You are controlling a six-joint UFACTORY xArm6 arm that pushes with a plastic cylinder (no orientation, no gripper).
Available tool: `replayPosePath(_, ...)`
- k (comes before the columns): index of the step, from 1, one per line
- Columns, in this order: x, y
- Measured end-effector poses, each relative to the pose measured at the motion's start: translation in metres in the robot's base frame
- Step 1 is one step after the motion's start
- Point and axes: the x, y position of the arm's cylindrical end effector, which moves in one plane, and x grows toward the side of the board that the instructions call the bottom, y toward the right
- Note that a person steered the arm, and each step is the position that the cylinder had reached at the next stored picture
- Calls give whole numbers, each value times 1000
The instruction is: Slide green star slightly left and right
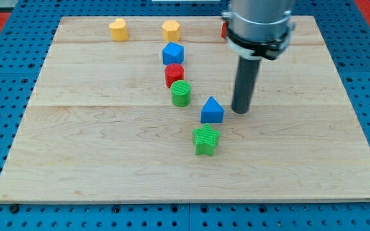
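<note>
The green star [206,140] lies on the wooden board [76,147], a little below the view's centre. My tip [240,111] rests on the board up and to the right of the star, with a clear gap between them. A blue triangular block [212,110] sits just left of my tip and directly above the star.
A green cylinder [180,94], a red cylinder [174,75] and a blue block [173,54] form a line up the view's middle. Two yellow blocks [118,29] [171,30] sit near the top edge. A red block [224,30] is mostly hidden behind the arm.
</note>
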Motion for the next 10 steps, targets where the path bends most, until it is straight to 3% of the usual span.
replayPosePath(2, 15, -81)
replayPosePath(4, 26, -63)
replayPosePath(5, 41, 0)
replayPosePath(7, 55, -57)
replayPosePath(9, 78, -32)
replayPosePath(10, 79, -77)
